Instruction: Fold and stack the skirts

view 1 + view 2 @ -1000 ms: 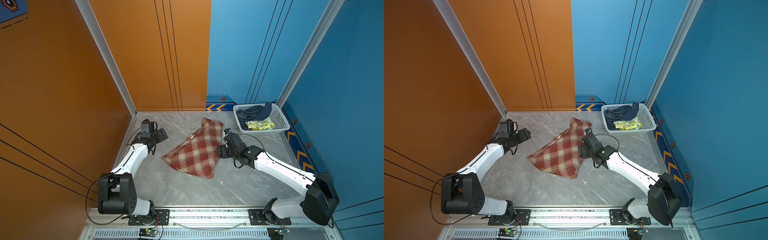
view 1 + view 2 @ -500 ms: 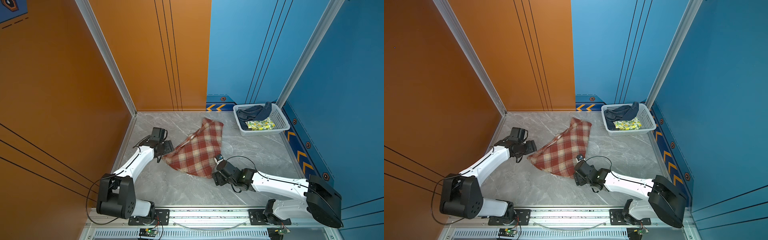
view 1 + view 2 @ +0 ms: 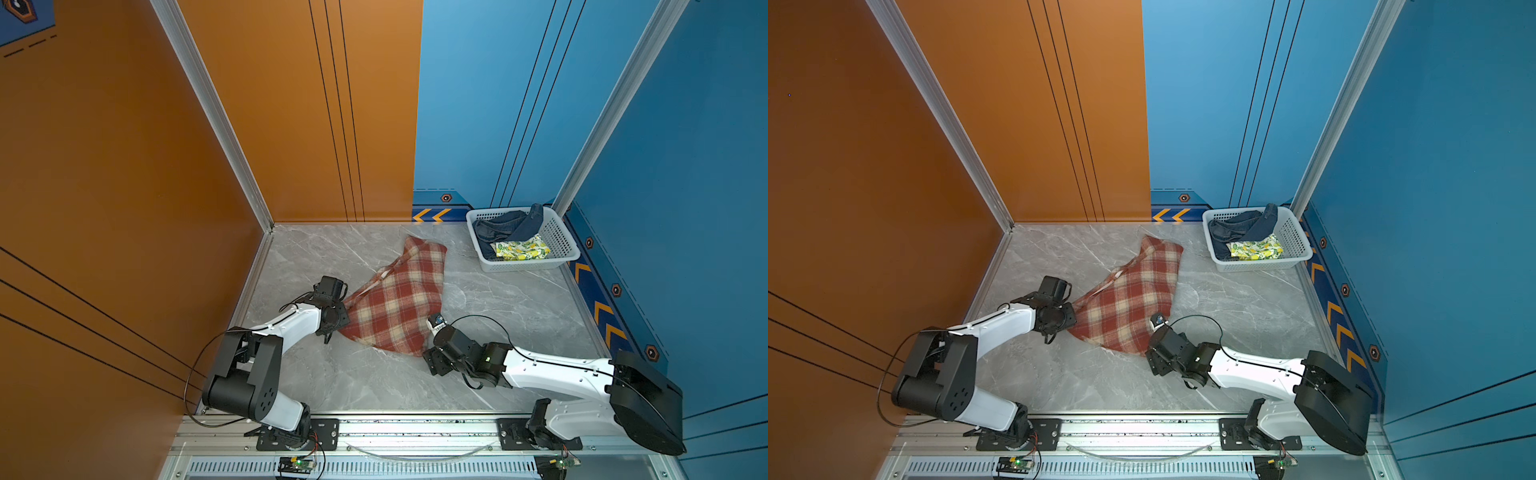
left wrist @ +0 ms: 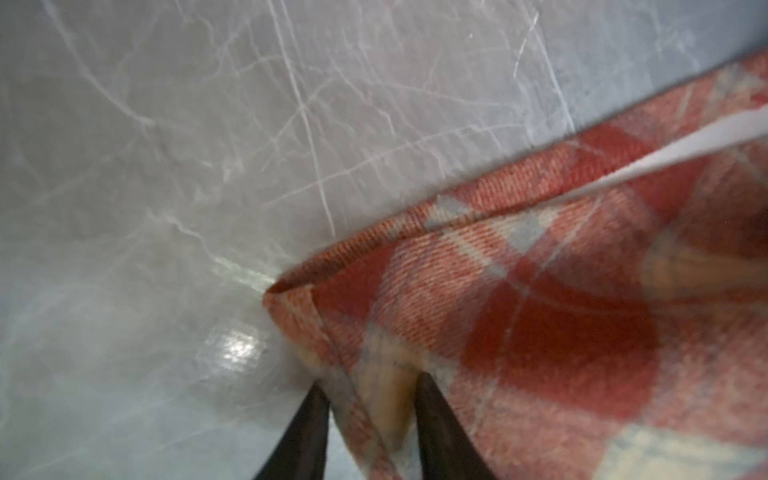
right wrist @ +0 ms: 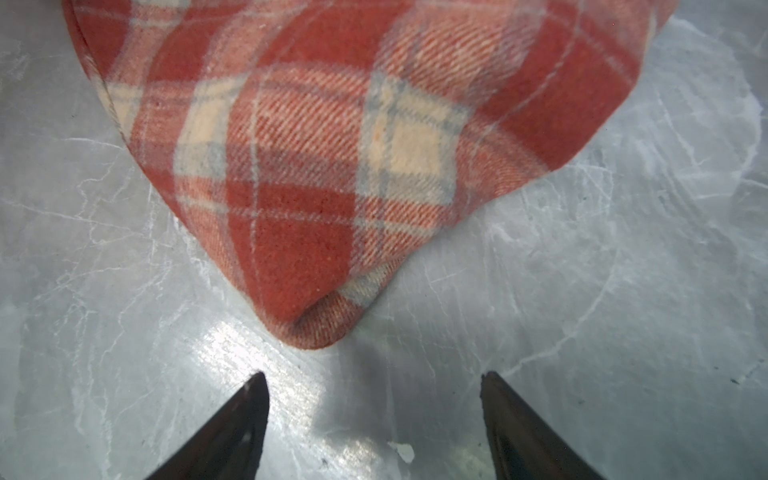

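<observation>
**Left pincer (image 4: 370, 399) nips the plaid skirt (image 3: 395, 303); right pincer (image 5: 372, 386) gapes just short of it**

A red-and-cream plaid skirt lies spread on the grey marbled table (image 3: 498, 299), between two white-and-black arms. The left pincer is drawn close on the skirt's hem beside a corner, with cloth caught between its two dark fingertips (image 4: 432, 419). The right pincer stands spread wide, low over the table, its tips just short of the skirt's near corner and touching no cloth. In the far right corner, a white perforated basket (image 3: 561, 241) holds the dark blue denim skirt (image 3: 503, 226) and the lemon-print skirt (image 3: 521, 249), well apart from the plaid one.
</observation>
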You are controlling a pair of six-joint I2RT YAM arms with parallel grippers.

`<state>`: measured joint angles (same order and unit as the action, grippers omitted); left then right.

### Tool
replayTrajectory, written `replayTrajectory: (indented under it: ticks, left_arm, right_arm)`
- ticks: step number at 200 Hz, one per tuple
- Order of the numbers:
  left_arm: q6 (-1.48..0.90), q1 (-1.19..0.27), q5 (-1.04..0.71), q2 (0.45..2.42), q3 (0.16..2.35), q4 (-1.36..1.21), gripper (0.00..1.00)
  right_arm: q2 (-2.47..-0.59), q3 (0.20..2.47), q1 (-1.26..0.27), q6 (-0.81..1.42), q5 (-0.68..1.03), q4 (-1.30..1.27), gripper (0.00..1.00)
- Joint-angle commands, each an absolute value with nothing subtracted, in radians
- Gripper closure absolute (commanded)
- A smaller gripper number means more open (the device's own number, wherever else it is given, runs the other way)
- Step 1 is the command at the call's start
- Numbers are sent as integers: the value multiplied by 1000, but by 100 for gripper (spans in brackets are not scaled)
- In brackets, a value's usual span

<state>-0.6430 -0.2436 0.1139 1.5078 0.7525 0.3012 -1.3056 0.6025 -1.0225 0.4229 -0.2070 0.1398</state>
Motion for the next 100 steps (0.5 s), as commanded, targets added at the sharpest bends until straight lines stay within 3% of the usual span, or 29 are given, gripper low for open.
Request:
replayTrajectory:
  ticks: [1,28,54,100]
  left_arm:
    - [-626,-259,195,1485,765,202,100]
    - [-629,-329,273,1361,835,252,100]
    - [-621,-432,357,1275,981,344,100]
    - [-554,-578,453,1288,1259,388,100]
  right_arm:
    - [-1269,578,-1035,362,-220,92,19]
    - [-1252,566,-1059,247,-244,55,17]
    - [-1246,548,-1085,131,-276,-25,23]
    - [-1240,500,-1090,58,-244,-234,18]
